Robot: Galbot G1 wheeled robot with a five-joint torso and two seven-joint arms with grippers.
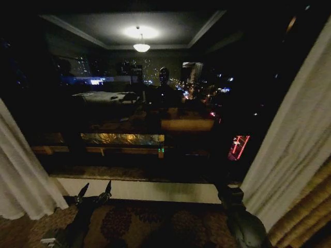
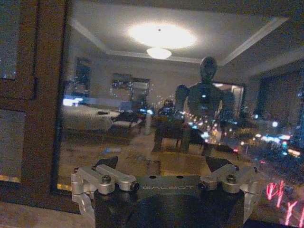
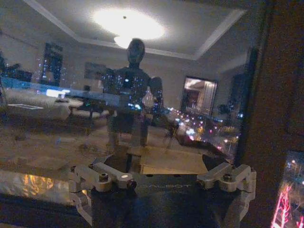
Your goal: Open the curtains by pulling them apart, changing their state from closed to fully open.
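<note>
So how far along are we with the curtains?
Nearly done, by the look of it. The left curtain and right curtain hang at the window's sides, leaving the dark glass bare between them. The left gripper is open, low before the sill, holding nothing; the right gripper faces the glass. Possibly nothing left.

Off-white sheer curtains, softly pleated, frame a black night window that mirrors a pale grey ceiling and a glowing white ceiling lamp. A golden-yellow drape with ribbed folds hangs beside the right panel. A cream window sill runs above a dark brown carpet patterned with deep red floral medallions. Pink-red lit trees and scattered blue-white city lights dot the glass. The left gripper is black with silver linkages and a dark brown window frame behind it.
</note>
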